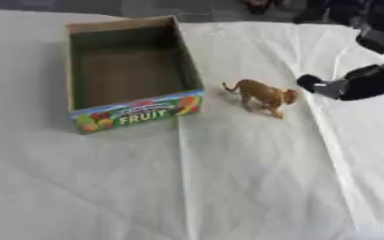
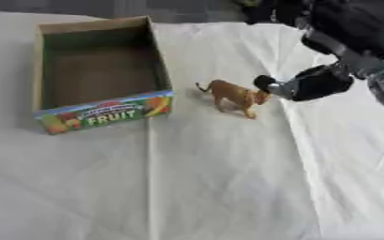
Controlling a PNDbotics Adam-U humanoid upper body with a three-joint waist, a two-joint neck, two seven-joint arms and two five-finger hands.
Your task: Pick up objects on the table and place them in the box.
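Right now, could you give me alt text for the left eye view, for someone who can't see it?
A small brown toy animal stands on a white cloth-covered table, with the robot's black right hand close beside its head. To its left sits an empty cardboard fruit box.

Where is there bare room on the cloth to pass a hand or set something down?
The near cloth in front of the fruit box and the toy lion is bare. The box's inside looks empty. It is tight only at the right, where the right hand hangs close by the lion's head, with a narrow strip between lion and box.
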